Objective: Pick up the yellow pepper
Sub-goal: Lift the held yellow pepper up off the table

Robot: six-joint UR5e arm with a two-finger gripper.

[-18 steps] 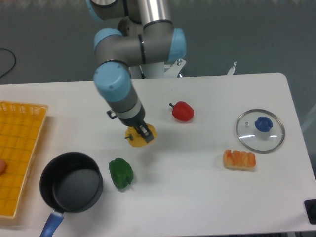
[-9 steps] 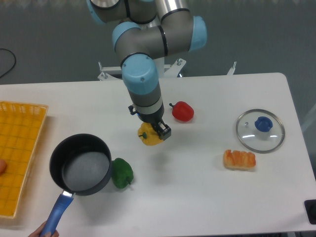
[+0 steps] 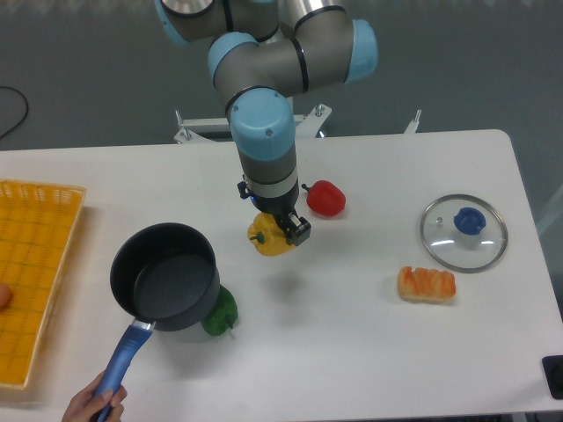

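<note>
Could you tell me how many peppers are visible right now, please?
3: the yellow pepper in the hand, the red pepper beside it, and the green pepper partly hidden by the pot.

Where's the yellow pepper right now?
Mid-table, the yellow pepper sits in the gripper, left of and below the red pepper, right of the black pot.

Arm carried yellow pepper rightward; hand lifted pot over green pepper.
</note>
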